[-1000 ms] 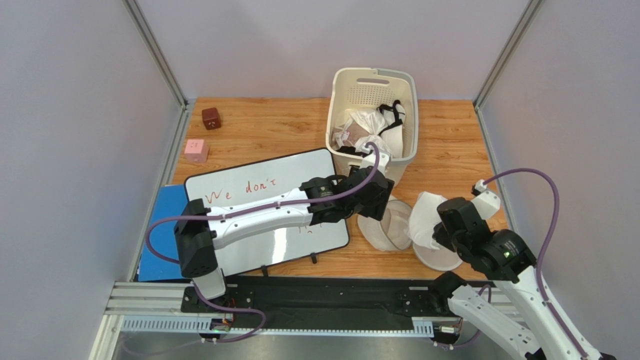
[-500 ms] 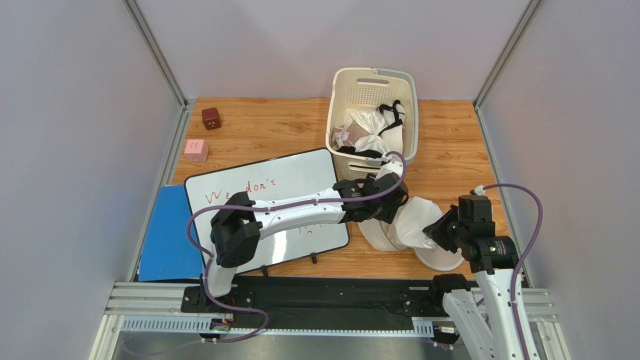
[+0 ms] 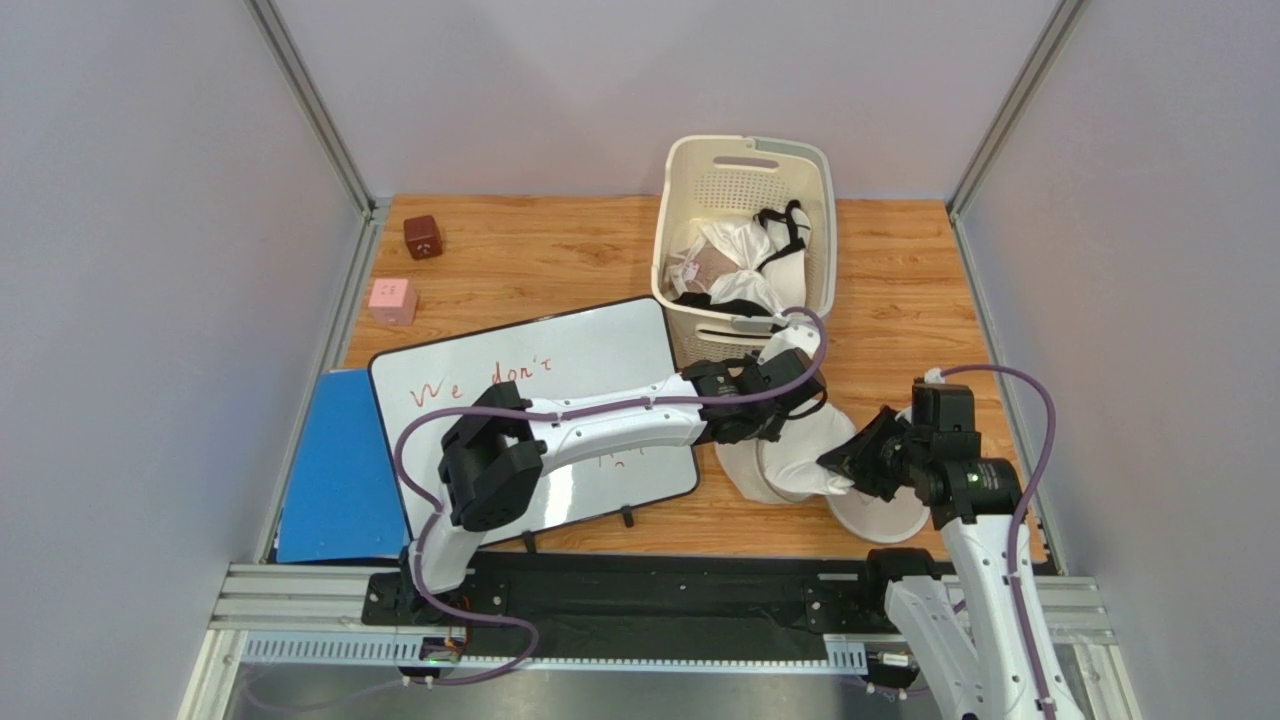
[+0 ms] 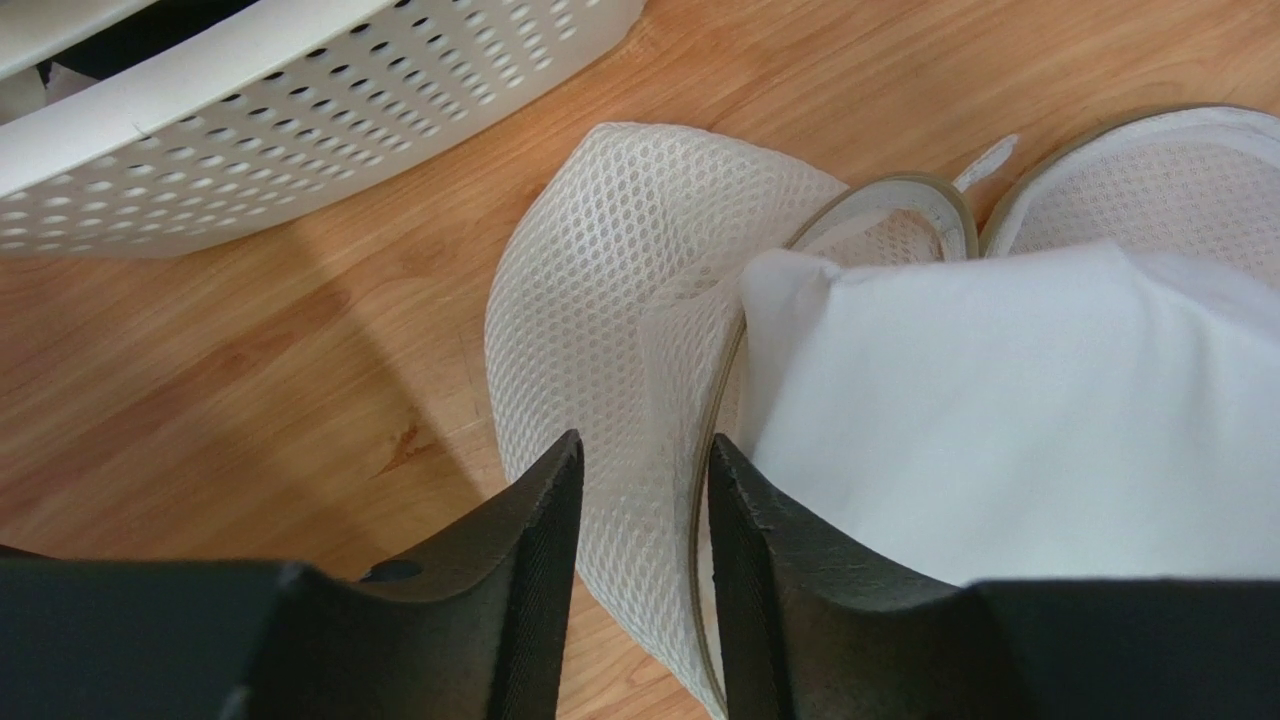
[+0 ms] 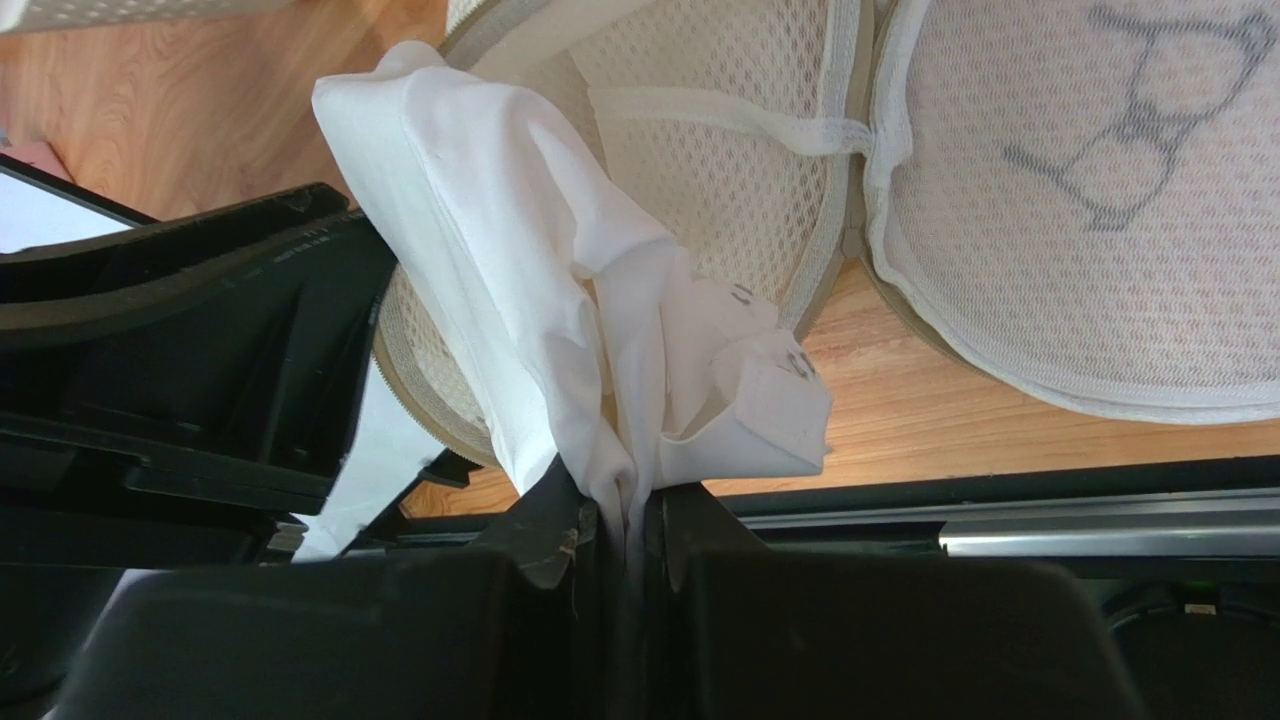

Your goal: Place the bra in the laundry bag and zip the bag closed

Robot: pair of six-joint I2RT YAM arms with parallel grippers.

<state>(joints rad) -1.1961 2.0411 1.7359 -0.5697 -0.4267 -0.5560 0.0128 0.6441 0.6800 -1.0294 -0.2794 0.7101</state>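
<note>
The laundry bag [image 3: 756, 468] lies open on the wood, right of the whiteboard. Its left mesh half [image 4: 631, 270] is tipped up on edge; its right half [image 3: 890, 518] lies flat. My left gripper [image 3: 775, 414] is closing on the tipped half, one finger either side of the mesh wall and zipper rim [image 4: 639, 480]. My right gripper [image 3: 857, 465] is shut on a bunched fold of the white bra [image 5: 511, 240], right at its fingertips [image 5: 631, 518]. The bra [image 3: 819, 440] hangs over the mouth of the tipped half and fills its opening [image 4: 1022, 405].
The cream slatted basket [image 3: 747, 146] with other garments stands just behind the bag, close to my left wrist [image 4: 301, 120]. The whiteboard [image 3: 511, 398] and a blue board [image 3: 323, 465] lie to the left. A pink cube [image 3: 392, 300] and a brown cube [image 3: 422, 236] sit far left.
My left arm reached down and began closing on the bag's tipped left half. My right gripper carried the bra left, from over the right half to the tipped half's mouth.
</note>
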